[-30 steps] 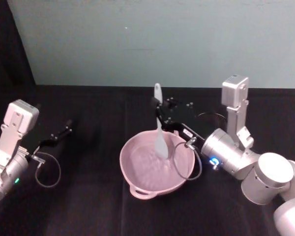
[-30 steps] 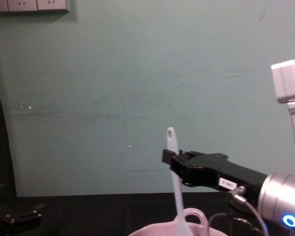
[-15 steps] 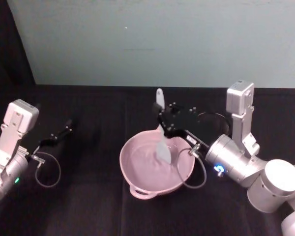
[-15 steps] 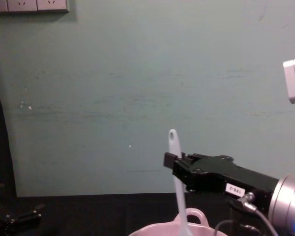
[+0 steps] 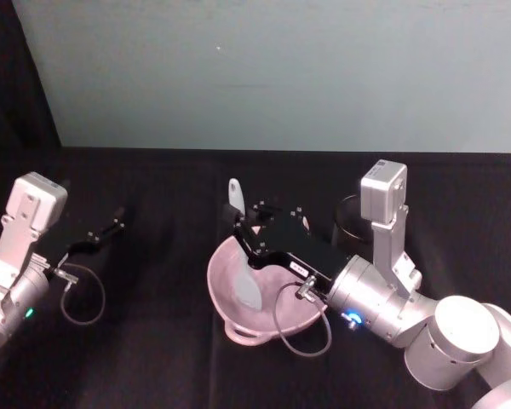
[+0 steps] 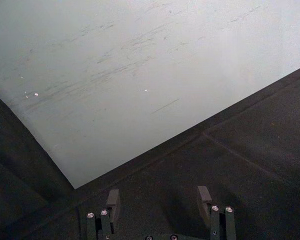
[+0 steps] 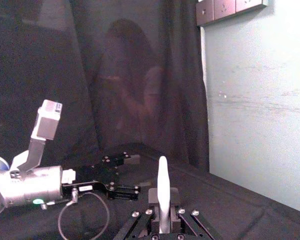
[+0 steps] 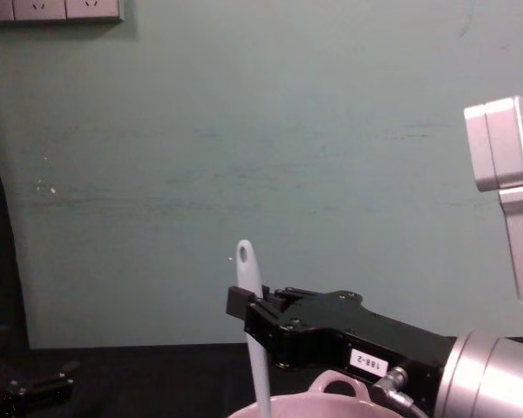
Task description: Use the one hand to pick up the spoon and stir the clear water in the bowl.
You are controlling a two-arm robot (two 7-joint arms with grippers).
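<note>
Right pincer [image 5: 242,227] clamped on spoon [image 5: 249,288], blade in bowl [image 5: 224,298]; mesh cup [image 5: 347,223] behind arm; left pincer [image 5: 117,224] parked, apart.

Surface [image 5: 153,358]: black cloth, matte. Back wall [image 5: 281,68]: pale green, scuffed. Black mesh cup [image 5: 345,219] stands at rear right of surface. White sockets [image 8: 52,9] high on wall, left. Dark curtain [image 5: 17,77] at left.

i work in what looks like a robot lab or test room, not a home: a table [image 5: 153,358] draped all over in black cloth, a bare pale teal wall [image 8: 244,131] behind it, white sockets [image 8: 52,9] high on that wall, and black curtains [image 7: 130,75] along one side.
</note>
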